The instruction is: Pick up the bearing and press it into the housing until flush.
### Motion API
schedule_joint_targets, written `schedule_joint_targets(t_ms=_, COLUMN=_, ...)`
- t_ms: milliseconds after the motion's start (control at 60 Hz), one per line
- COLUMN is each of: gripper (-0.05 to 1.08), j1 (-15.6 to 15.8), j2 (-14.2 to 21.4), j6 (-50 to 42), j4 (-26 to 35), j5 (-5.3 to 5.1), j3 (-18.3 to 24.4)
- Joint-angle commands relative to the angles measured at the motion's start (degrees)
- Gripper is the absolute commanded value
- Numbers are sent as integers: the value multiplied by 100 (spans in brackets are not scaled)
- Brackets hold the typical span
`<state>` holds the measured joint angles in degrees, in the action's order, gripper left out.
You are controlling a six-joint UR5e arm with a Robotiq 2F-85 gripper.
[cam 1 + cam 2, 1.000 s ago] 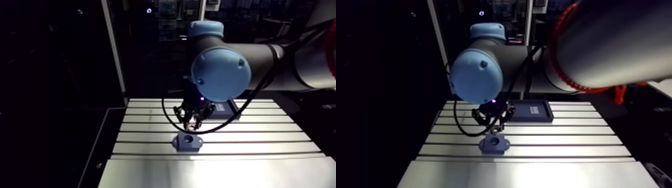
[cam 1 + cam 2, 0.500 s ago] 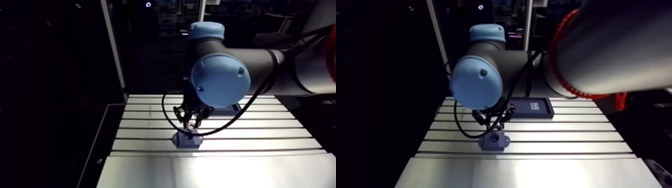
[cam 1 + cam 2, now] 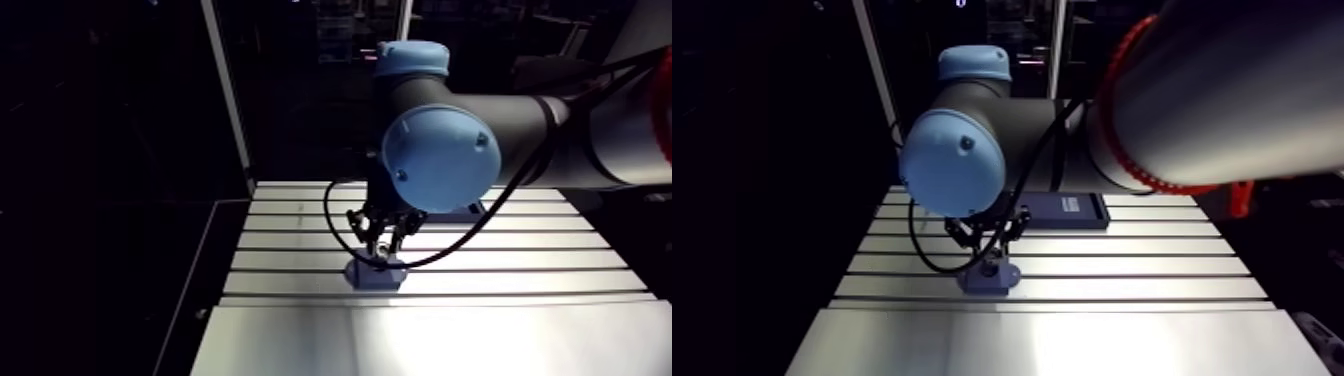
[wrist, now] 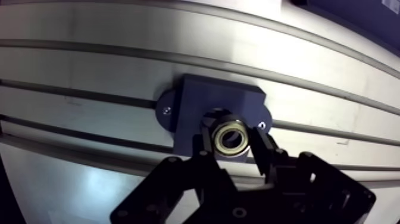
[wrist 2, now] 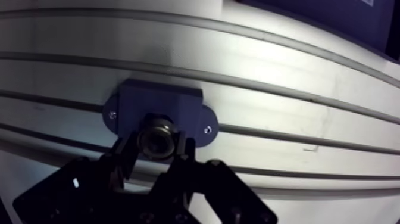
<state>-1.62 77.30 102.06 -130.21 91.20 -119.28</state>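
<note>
You've got the slotted table [image 4: 71, 77] at left, then the dark housing [image 4: 199, 104] sitting across a slot. Gripper [image 4: 231, 142] fingers pinch the bearing [image 4: 230, 136] btwn them, right over the housing's bore; can't tell if it's seated. Dark tray [image 3: 1067, 210] sits behind, to the right.

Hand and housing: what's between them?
The bearing, clamped in the hand, at the bore of the housing. The wrist view shows it.

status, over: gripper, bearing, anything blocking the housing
Gripper shut on bearing. Bearing held right over the bore of the housing, depth not readable. Nothing in the way; dark tray sits apart, farther back on the table.
</note>
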Motion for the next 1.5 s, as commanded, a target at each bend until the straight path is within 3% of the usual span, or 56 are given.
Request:
schedule_joint_targets(t_ms=17, gripper=76, j1=45, j2=-53, j6=1, j4=-1, j5=-10, j3=6)
schedule_joint_targets(t_ms=1500, gripper=76, j1=118, j2=-221, j6=11, j4=-221, j5=-2, j3=-21)
